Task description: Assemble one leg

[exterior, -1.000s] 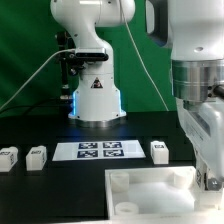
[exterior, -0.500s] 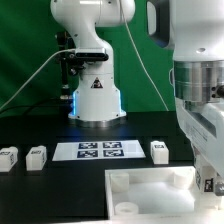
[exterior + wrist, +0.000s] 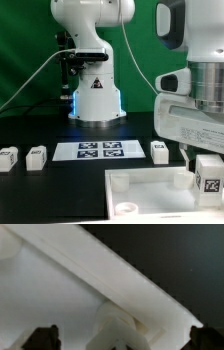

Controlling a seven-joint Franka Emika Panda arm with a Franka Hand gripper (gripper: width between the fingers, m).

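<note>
A leg (image 3: 208,172), a small white block with a black-and-white tag, stands upright at the near right corner of the wide white panel (image 3: 150,180). My gripper (image 3: 200,152) hangs just above it. In the wrist view the leg (image 3: 125,328) sits between the two dark fingers with a gap on each side. There my gripper (image 3: 120,339) is open, over the panel (image 3: 50,297) and its raised rim. Three more legs lie on the black table, two at the exterior view's left (image 3: 8,157) (image 3: 36,156) and one near the panel (image 3: 159,151).
The marker board (image 3: 100,150) lies flat behind the panel. The robot's white base (image 3: 97,95) stands at the back, with cables on its left. A green wall is behind it.
My gripper has turned and opened wider. The leg at the panel's corner, partly hidden behind the hand before, now shows more fully below it.
</note>
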